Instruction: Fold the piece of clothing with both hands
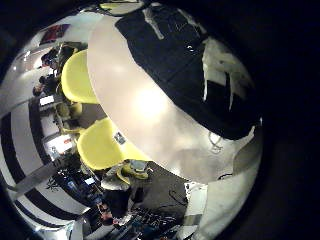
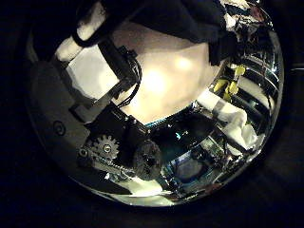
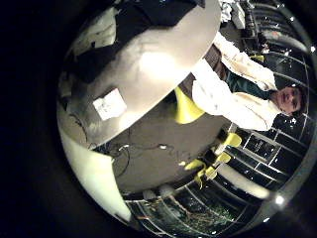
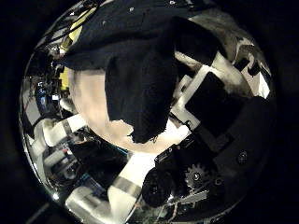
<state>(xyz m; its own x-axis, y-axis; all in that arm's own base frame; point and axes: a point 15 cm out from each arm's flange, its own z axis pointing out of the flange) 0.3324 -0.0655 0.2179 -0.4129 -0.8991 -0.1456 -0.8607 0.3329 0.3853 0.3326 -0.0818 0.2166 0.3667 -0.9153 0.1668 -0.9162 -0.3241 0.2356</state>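
Note:
The right thumb side palm view shows the garment (image 4: 140, 79) close to the palm, with a flap hanging over the table (image 4: 89, 103) and my right hand's fingers (image 4: 217, 75) curled at its edge. The garment also shows in the right little finger side palm view (image 3: 94, 59).
Chairs (image 1: 100, 140) stand along one side of the table. A small label (image 3: 109, 103) lies on the table beside the garment. A chair (image 3: 186, 107) stands past the table's edge (image 3: 168, 74) in the right little finger side palm view.

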